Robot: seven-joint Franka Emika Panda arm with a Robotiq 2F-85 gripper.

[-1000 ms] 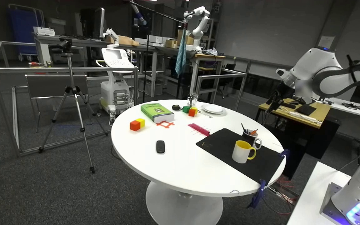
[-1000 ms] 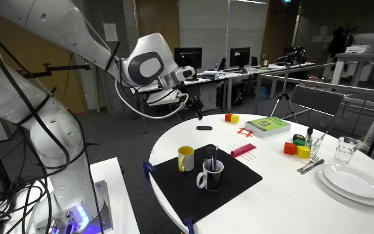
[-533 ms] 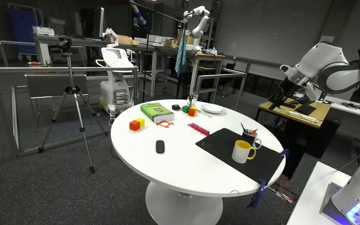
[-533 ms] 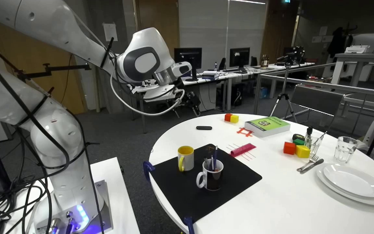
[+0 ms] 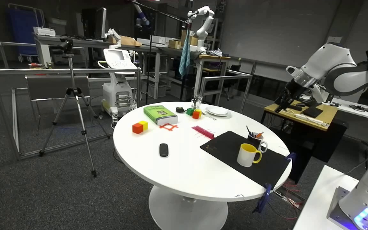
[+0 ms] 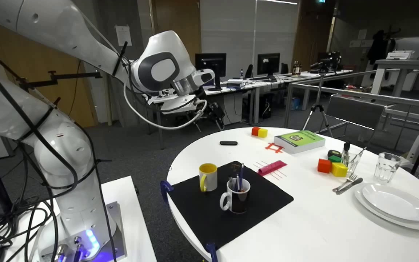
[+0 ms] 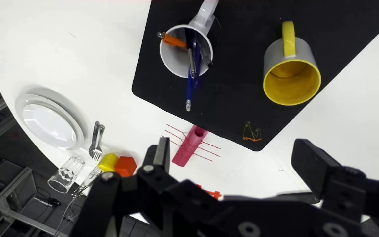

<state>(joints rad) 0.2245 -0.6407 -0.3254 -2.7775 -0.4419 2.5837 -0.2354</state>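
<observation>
My gripper is open, its two fingers wide apart and nothing between them. In both exterior views the gripper hangs in the air above the round white table, touching nothing. A white mug with yellow inside stands on the black mat, beside a black-and-white mug holding several pens. A pink tube with thin side lines lies at the mat's corner. A flat black case lies on the table; in the wrist view the gripper partly hides it.
A green book, an orange-red frame and red and yellow blocks lie farther off. Stacked plates, a fork and knife, more blocks and a drinking glass stand together. Blue clamps grip the mat at the table edge.
Over the first half second the arm drew back a little toward its base, carrying the gripper away from the table. Since then it has stayed still. The things on the table have not moved.
</observation>
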